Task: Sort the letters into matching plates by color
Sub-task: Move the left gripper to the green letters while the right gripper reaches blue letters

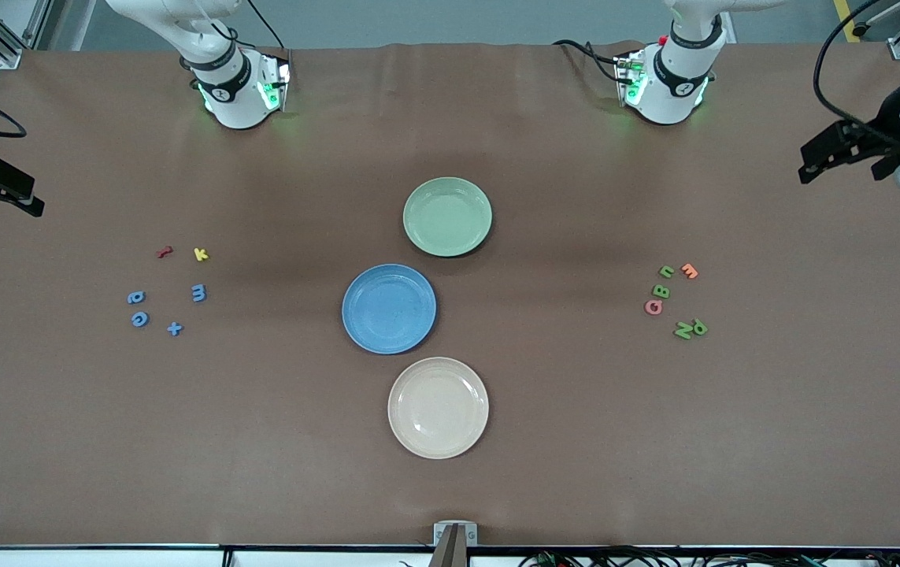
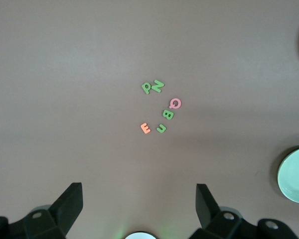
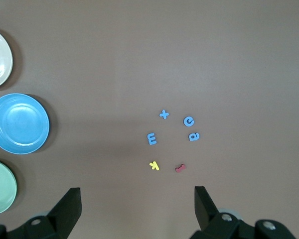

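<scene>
Three plates (image 1: 447, 216), four blue letters (image 1: 198, 293), four green letters (image 1: 661, 291), and one each red, yellow, orange, pink.

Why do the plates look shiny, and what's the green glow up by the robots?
Front view: room light glints off the glossy blue plate and green plate; green lamps glow on both arm bases. Left wrist view: a soft shadow band darkens the table beside the green letters.

three plates (image 1: 447, 216) mid-table, letter clusters (image 1: 674, 299) toward each arm's end
</scene>
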Available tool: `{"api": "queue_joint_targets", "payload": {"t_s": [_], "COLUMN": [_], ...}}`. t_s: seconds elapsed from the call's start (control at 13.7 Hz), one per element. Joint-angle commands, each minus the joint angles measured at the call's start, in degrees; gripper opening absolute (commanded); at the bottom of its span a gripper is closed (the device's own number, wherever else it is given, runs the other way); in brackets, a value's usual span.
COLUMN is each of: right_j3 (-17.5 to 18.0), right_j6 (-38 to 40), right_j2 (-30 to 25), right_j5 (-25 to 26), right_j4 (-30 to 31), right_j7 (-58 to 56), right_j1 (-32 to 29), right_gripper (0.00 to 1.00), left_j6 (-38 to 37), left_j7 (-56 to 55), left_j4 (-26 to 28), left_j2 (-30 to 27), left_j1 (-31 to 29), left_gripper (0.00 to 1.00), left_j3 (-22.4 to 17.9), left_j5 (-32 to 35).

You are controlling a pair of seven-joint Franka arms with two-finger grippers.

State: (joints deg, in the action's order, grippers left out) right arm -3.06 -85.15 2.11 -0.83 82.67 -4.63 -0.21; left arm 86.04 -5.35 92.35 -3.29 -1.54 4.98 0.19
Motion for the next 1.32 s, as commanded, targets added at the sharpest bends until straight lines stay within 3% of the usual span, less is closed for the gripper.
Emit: {"api": "queue_joint_targets", "payload": {"t_s": [0.0, 0.37, 0.58, 0.8, 1.02, 1.24], "right_j3": [0.5, 0.6, 0.5, 0.5, 0.5, 0.5], "right_j6": [0.2, 0.2, -0.9, -4.8, -19.5, -34.1], "right_j2": [0.2, 3.7, 5.5, 11.8, 16.2, 19.8], "right_j5": [1.1, 1.3, 1.4, 1.3, 1.2, 1.2], "right_j4": [-0.8, -0.8, -0.3, 0.8, 9.0, 17.9], "right_j7": [-0.4, -0.4, -0.4, -0.4, -1.7, -7.6], "right_j1": [-0.1, 1.4, 1.6, 1.1, -1.0, -2.7], "right_gripper": [1.0, 1.0, 1.0, 1.0, 1.0, 1.0], "left_j6": [0.3, 18.2, 24.9, 31.4, 43.0, 46.6], "left_j7": [0.9, -2.6, -11.6, -22.8, -39.8, -51.2], "left_j4": [-3.3, 6.8, 8.7, 10.5, 15.4, 17.2], "left_j2": [7.9, 14.3, 20.1, 24.7, 28.1, 30.1], "left_j1": [-1.0, -1.0, -1.1, -0.9, -1.1, -0.6], "left_gripper": [1.0, 1.0, 1.0, 1.0, 1.0, 1.0], "left_j3": [-0.1, -0.1, 0.0, 0.0, 0.0, 0.0], "left_j5": [0.9, 2.5, 2.5, 2.5, 2.1, 2.2]}}
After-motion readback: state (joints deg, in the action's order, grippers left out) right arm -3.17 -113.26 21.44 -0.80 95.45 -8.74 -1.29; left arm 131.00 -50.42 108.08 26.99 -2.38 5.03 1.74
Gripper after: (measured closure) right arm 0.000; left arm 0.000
